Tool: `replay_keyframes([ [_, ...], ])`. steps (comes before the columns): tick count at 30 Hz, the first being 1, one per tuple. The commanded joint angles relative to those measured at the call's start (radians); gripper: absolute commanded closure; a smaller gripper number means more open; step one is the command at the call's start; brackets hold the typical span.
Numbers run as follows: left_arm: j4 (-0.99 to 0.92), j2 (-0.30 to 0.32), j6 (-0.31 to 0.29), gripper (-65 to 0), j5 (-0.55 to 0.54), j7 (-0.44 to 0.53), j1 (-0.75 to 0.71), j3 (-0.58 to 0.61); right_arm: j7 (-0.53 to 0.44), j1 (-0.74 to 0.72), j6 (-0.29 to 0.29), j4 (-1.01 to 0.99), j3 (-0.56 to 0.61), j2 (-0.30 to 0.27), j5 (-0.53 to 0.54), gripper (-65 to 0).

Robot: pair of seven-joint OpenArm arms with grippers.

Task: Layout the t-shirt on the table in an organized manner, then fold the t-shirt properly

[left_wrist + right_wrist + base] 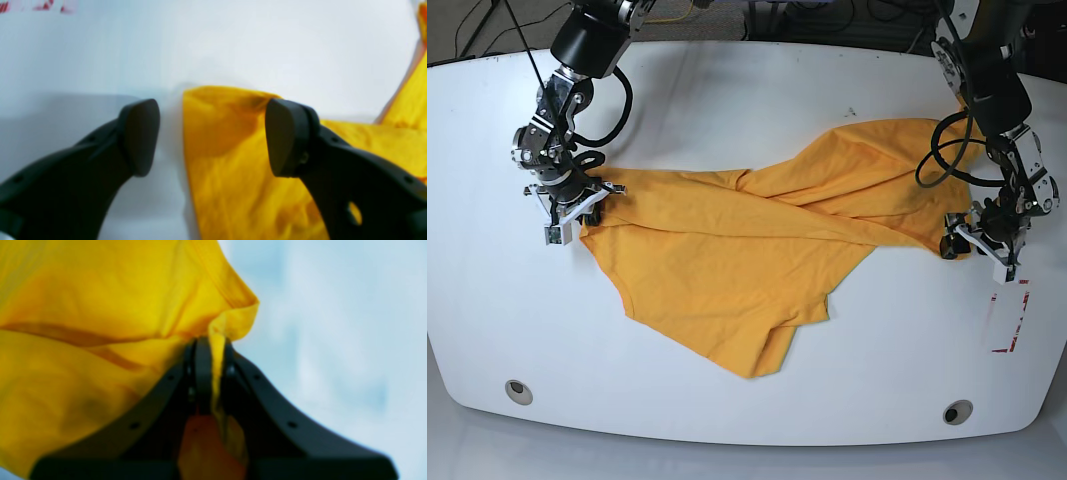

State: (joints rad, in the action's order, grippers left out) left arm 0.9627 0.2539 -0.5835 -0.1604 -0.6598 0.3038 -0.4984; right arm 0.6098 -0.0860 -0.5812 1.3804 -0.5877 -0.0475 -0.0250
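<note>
While the right pincer (211, 343) pinches the t-shirt (747, 240) (blurred), the left pincer (211, 136) gapes wide.

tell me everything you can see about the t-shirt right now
The t-shirt is plain orange-yellow cloth, soft and wrinkled. It lies on the white table, not flat: stretched sideways, twisted across the middle, with one part folded over another. The right gripper is shut on a bunched edge at one end. At the other end, the left gripper stands open astride a corner of the cloth, not closed on it.
</note>
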Motion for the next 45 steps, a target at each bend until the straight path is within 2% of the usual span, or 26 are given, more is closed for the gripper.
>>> replay_keyframes([
  [1,-0.008,0.002,-0.005,-35.7,0.012,-0.047,0.010,0.033,-0.004,-0.014,-0.004,0.018,-0.001,-0.010,0.001,-1.1],
  [2,-0.006,0.002,-0.005,-29.0,0.012,-0.047,0.008,0.051,-0.004,-0.014,-0.004,0.018,-0.001,-0.010,0.001,-1.1],
  [5,-0.006,0.002,-0.005,-15.4,0.011,-0.048,0.007,0.080,-0.004,-0.014,-0.004,0.018,-0.001,-0.010,0.001,-1.1],
  [8,-0.006,0.002,-0.005,-5.4,0.011,-0.050,0.005,0.089,-0.004,-0.014,-0.004,0.018,-0.001,-0.010,0.001,-1.1],
  [10,-0.006,0.003,-0.005,-1.7,0.011,-0.050,0.004,0.089,-0.004,-0.014,-0.004,0.018,-0.001,-0.010,0.001,-1.1],
  [18,0.040,0.005,-0.006,-0.4,0.009,-0.050,-0.041,0.085,-0.004,-0.014,-0.004,0.018,-0.001,-0.010,0.001,-1.0],
  [25,0.255,0.005,-0.017,-0.4,0.009,-0.070,-0.113,0.043,-0.003,-0.013,-0.004,0.052,-0.001,-0.009,0.001,-1.0],
  [28,0.344,0.002,-0.063,-0.4,0.008,-0.130,-0.139,0.037,0.019,-0.001,0.000,0.098,-0.001,-0.009,0.003,-1.0],
  [30,0.421,0.002,-0.114,-0.4,0.008,-0.200,-0.154,0.036,0.065,0.001,0.000,0.147,0.001,-0.009,0.003,-1.0],
  [35,0.592,-0.011,-0.115,-0.3,0.008,-0.311,-0.206,0.024,0.173,0.001,-0.001,0.245,0.002,-0.009,0.003,-1.1],
  [37,0.681,-0.023,-0.115,-0.3,0.008,-0.348,-0.228,-0.016,0.215,0.001,-0.001,0.282,0.002,-0.009,0.003,-1.1],
  [45,0.876,-0.028,-0.115,-0.3,0.009,-0.467,-0.223,-0.070,0.267,0.004,-0.003,0.390,0.005,-0.009,0.003,-1.3],
])
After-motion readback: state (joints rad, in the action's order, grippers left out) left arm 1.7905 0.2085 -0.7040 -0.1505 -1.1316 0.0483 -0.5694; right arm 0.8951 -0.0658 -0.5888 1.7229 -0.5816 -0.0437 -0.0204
